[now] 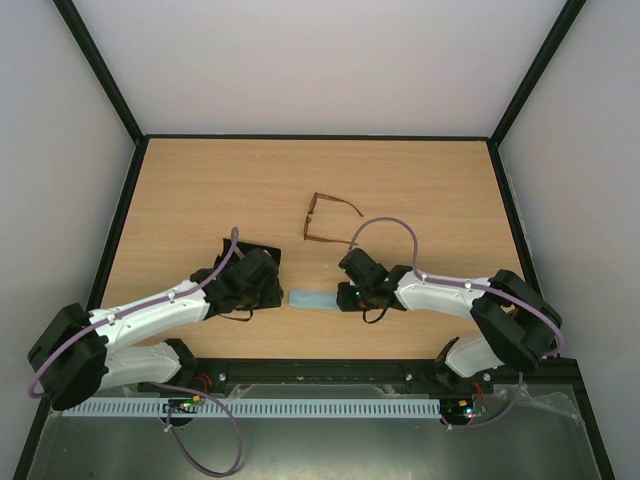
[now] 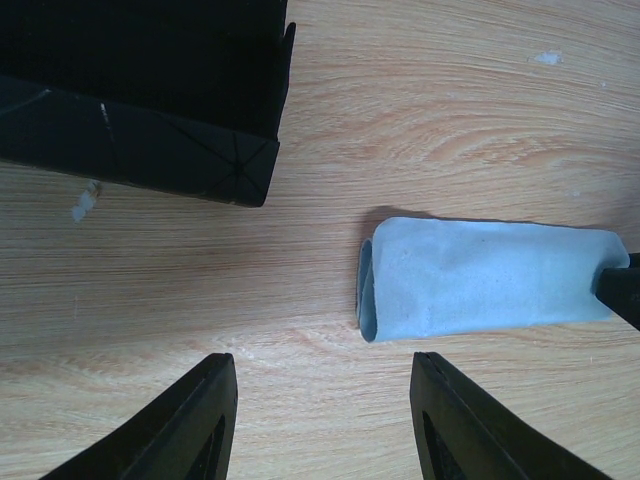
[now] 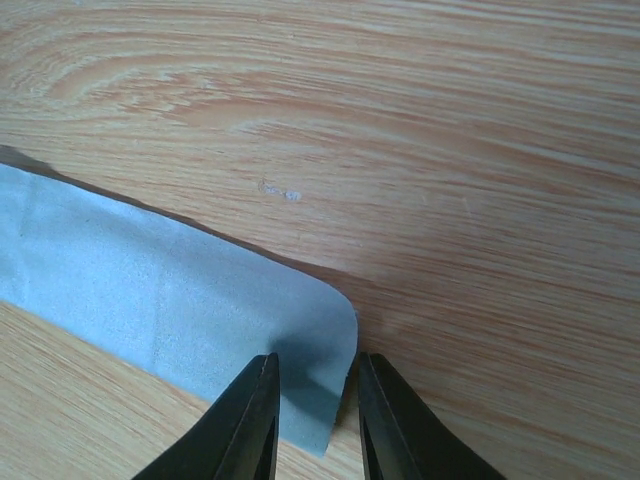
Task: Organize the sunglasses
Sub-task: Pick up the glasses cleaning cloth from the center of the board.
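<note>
The right gripper (image 3: pixel 310 420) is pinching the soft blue-grey cloth (image 3: pixel 170 300) (folded flat); the left gripper (image 2: pixel 325 420) is hovering wide open, empty, beside the matte black case (image 2: pixel 150 90), thin brown-framed sunglasses (image 1: pixel 325 220) lying farther back.

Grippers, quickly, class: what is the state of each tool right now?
Left tool: open, holding nothing, near the black case.
Right tool: closed on the corner of the blue cloth.

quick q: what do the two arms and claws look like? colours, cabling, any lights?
Both arms have white link shells with bulky black joint housings. A thin mauve cable loops along each. The left claw and right claw have black wedge-shaped fingers. Small green lights glow by the right wrist and bases.
</note>
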